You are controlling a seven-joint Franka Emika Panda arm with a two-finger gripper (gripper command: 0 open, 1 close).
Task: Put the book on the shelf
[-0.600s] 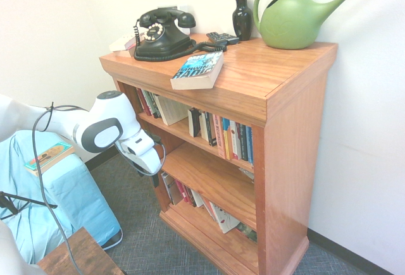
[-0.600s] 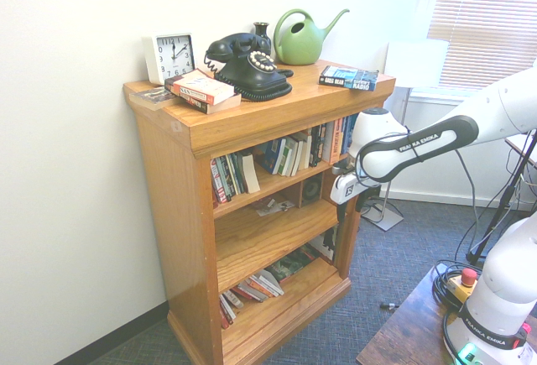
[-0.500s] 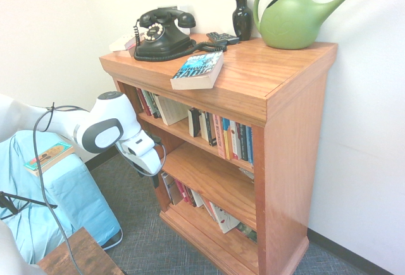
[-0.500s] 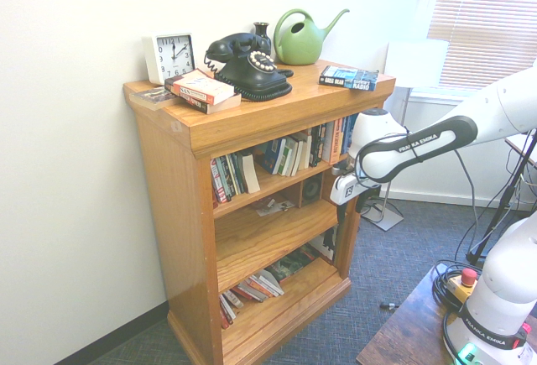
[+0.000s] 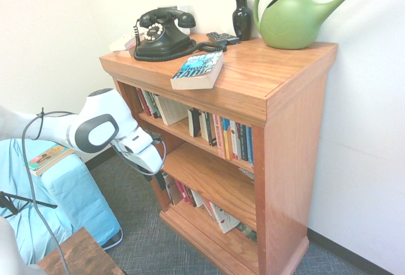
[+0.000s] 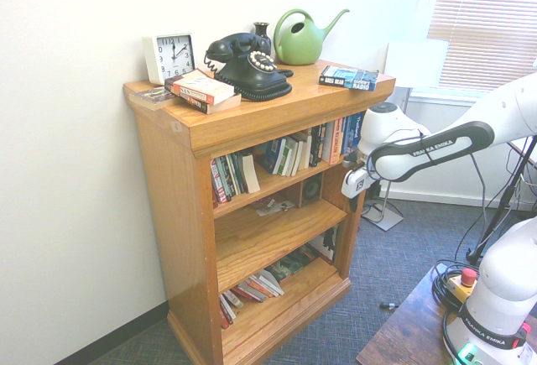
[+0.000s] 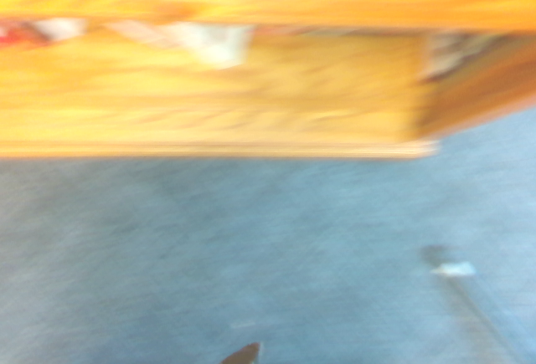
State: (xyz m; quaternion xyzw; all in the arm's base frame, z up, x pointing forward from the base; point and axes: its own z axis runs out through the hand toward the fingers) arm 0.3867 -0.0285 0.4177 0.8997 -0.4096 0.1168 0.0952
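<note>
First exterior view: the book (image 5: pixel 198 69) lies flat on the bookcase top (image 5: pixel 272 73), centre of frame, long axis running from the front edge back toward the black vase (image 5: pixel 161 33). Cover lettering unreadable here. The gripper (image 5: pixel 156 177) sits lower left, jaws apart, holding nothing.

Second exterior view: the book (image 6: pixel 348 77) is upper right, spine toward the camera, white print too small to read. The shelf (image 6: pixel 277 182) lies below it. The arm (image 6: pixel 428 147) reads "FRANKA EMIKA".

Wrist view: blurred; orange wood over grey carpet.
</note>
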